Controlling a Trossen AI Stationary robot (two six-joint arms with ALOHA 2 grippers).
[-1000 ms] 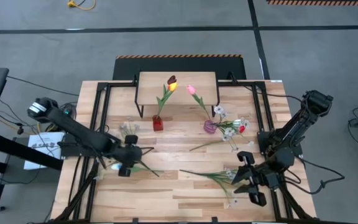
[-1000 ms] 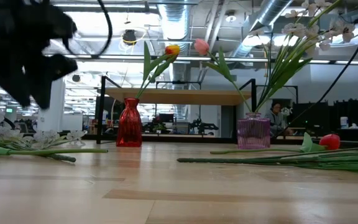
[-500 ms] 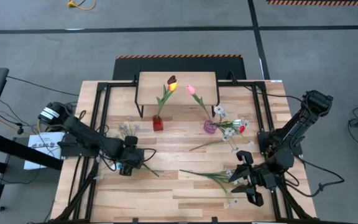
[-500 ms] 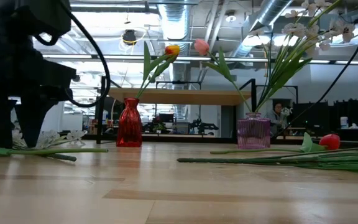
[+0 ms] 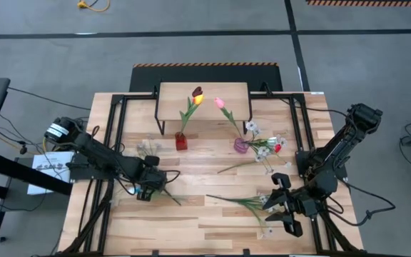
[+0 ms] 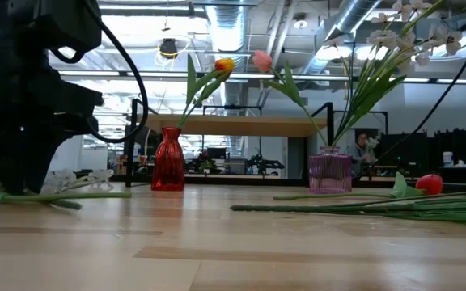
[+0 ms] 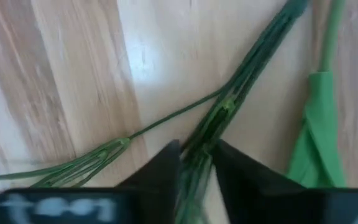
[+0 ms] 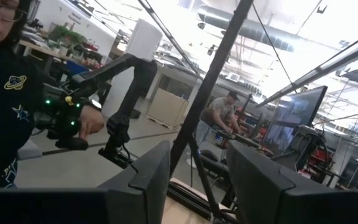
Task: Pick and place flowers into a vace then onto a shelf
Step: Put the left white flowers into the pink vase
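The left gripper is down on the table, its two fingers nearly together around a thin green stem of a white spray. The grip looks almost made, though it is hard to tell whether the pads press the stem yet. In the high view this gripper sits at about 8 o'clock from the table's centre.

The right gripper waits at about 4 o'clock, raised and tilted, fingers apart and holding nothing.

More flowers lie loose near 5 o'clock. A red vase with an orange tulip stands at 11 o'clock, and a pink vase with a pink tulip and white sprays stands at 1 o'clock. Both vases stand on the table, just in front of the shelf, which carries nothing.

The step in hand appears to be picking up the spray. The next move likely calls for closing firmly, lifting, turning the stem end downward, and lowering it into a vase mouth.
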